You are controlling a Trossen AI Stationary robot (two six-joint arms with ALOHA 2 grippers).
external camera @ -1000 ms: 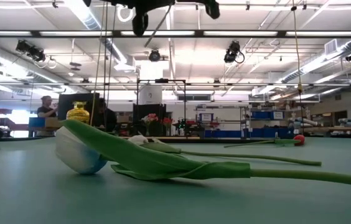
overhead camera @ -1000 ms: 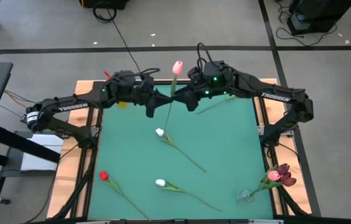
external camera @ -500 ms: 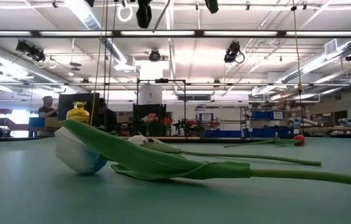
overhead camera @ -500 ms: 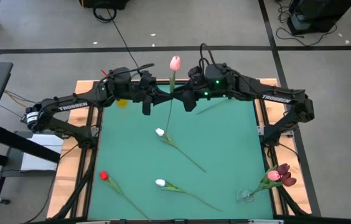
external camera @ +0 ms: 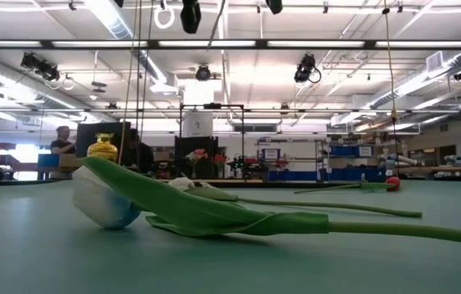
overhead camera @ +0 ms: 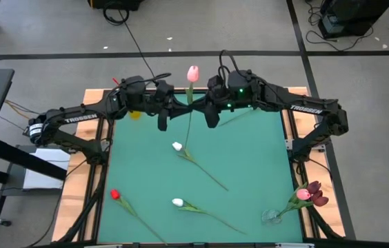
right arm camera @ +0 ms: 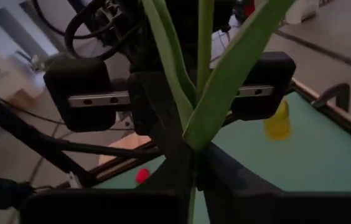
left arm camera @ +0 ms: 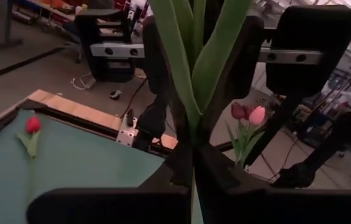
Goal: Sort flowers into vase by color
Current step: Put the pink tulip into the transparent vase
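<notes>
Above the table's far edge, the left gripper [overhead camera: 172, 110] and right gripper [overhead camera: 207, 110] both pinch the pink tulip [overhead camera: 192, 74] stem upright, apparently mid-handover toward the corner vase [overhead camera: 272, 216].

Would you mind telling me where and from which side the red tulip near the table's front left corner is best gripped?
Grip the red tulip mid-stem, coming straight down from above: it lies flat on the green mat, the thin stem trails away from the head, and nothing lies beside it.
</notes>
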